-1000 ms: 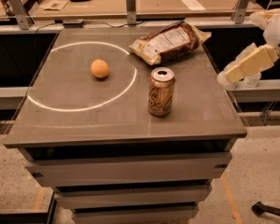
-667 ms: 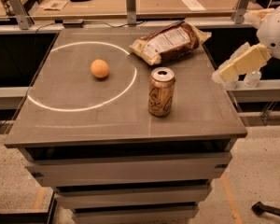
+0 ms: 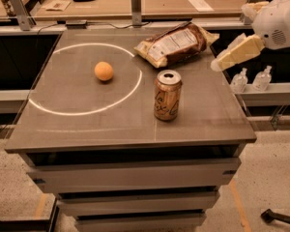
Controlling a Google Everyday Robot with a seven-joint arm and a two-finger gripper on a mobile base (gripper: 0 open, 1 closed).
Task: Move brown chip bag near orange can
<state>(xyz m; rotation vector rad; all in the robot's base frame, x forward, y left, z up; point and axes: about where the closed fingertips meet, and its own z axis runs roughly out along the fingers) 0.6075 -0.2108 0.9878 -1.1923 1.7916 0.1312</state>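
The brown chip bag (image 3: 176, 43) lies flat at the far right of the grey table top (image 3: 87, 124), its white label panel facing up. The orange can (image 3: 167, 95) stands upright in front of it, nearer the front edge, with a gap between them. My gripper (image 3: 221, 62) hangs above the table's right edge, to the right of the bag and apart from it. It holds nothing.
A small round orange fruit (image 3: 104, 71) sits inside a white circle drawn on the table's left half. Two small clear bottles (image 3: 251, 79) stand on a lower shelf to the right. A wooden counter (image 3: 159, 1) runs behind the table.
My gripper has moved left, from beside the table to over its right edge, closer to the chip bag. The bag, can and fruit have not moved.
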